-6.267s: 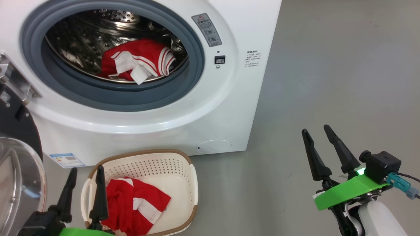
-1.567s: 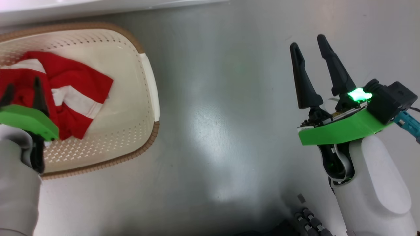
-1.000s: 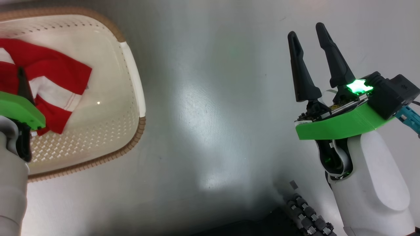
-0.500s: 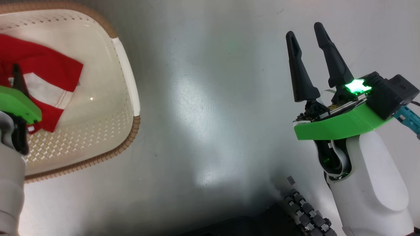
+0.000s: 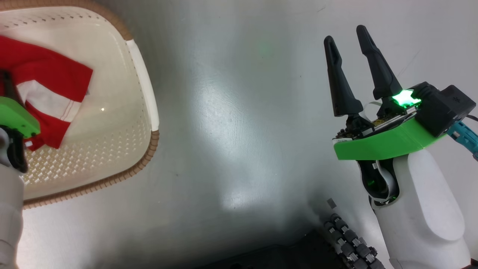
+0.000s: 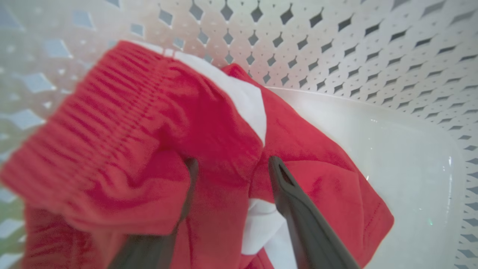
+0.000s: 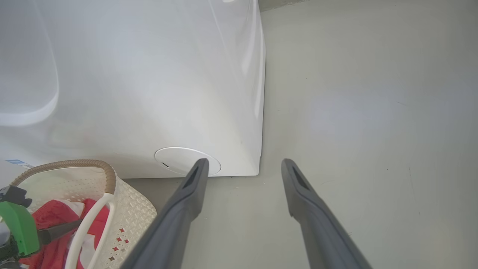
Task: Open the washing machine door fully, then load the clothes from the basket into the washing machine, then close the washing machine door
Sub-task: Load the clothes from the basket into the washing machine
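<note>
— Looming across the upper left of the right wrist view, the washing machine is standing with the basket tucked at the lower left beneath it.
— And the clothes are bunching inside that basket, at the head view's left edge.
— The left gripper is straddling a red fold, fingers spread wide, clamping nothing yet.
— Fabric is lying dead centre between them, its ridge seemingly running up the frame along the fingers. Closing looks like the next call.
— The right gripper is hovering at the right, released, well apart from the basket.
</note>
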Motion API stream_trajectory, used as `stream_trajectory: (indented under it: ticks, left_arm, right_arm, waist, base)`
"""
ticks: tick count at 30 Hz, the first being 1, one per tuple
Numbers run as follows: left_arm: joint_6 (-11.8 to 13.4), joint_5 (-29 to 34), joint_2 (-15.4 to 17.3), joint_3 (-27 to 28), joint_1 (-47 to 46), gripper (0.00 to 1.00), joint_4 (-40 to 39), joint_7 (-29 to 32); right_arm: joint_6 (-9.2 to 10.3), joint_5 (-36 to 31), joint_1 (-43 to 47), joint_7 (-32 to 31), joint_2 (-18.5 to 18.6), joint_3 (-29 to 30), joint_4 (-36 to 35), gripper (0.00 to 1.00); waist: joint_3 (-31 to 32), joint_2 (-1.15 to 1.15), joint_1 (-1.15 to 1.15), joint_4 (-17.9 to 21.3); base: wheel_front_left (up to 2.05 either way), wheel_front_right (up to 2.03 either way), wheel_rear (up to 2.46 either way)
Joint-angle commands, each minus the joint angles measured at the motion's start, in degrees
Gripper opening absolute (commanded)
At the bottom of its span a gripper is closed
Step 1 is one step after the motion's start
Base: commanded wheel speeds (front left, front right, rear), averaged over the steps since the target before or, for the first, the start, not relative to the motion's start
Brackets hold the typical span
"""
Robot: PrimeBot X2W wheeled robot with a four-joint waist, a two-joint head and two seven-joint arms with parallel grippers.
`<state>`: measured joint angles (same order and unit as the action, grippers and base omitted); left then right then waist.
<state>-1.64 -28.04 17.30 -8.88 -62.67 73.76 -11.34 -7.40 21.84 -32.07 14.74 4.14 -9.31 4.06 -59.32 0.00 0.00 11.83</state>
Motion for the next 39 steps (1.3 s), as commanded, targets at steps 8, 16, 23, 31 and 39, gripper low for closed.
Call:
stream_trajectory:
  ticks: [8, 16, 23, 31, 39]
  left_arm:
    - [1.34, -1.39, 3.59, 1.55, 1.01, 0.08, 0.09, -2.10]
    - [0.57, -1.82, 3.85, 1.27, 0.90, 0.00, 0.14, -2.51]
    - [-0.93, -2.47, 3.28, 1.19, 1.89, 0.00, 0.16, -3.03]
    - [-1.95, -2.10, 1.71, 0.38, 3.14, 0.00, -0.28, -3.51]
    - [-2.68, -1.28, 0.21, 0.12, 5.92, 0.00, -4.01, -3.63]
  right_arm:
    - [-0.09, 0.19, 1.81, 0.26, -0.47, -1.29, -1.12, 1.00]
    - [-0.09, 0.23, 1.64, 0.26, -0.63, -1.24, -0.88, 1.00]
    - [-0.09, 0.38, 1.19, 0.26, -0.76, -1.50, -0.56, 1.00]
    - [-0.09, 0.59, 1.01, 0.26, -0.83, -1.70, -0.12, 1.00]
    - [-0.09, 1.15, 1.01, 0.26, -0.91, -2.06, 0.61, 1.00]
  waist:
    - [-0.05, 0.00, 0.00, 0.29]
    - [0.22, 0.00, 0.00, 0.21]
    - [1.48, 0.00, 0.00, -0.19]
    - [3.55, 0.00, 0.00, -0.66]
    - [6.83, 0.00, 0.00, -0.92]
  base:
    - [0.00, 0.00, 0.00]
    - [0.00, 0.00, 0.00]
    - [0.00, 0.00, 0.00]
    - [0.00, 0.00, 0.00]
    - [0.00, 0.00, 0.00]
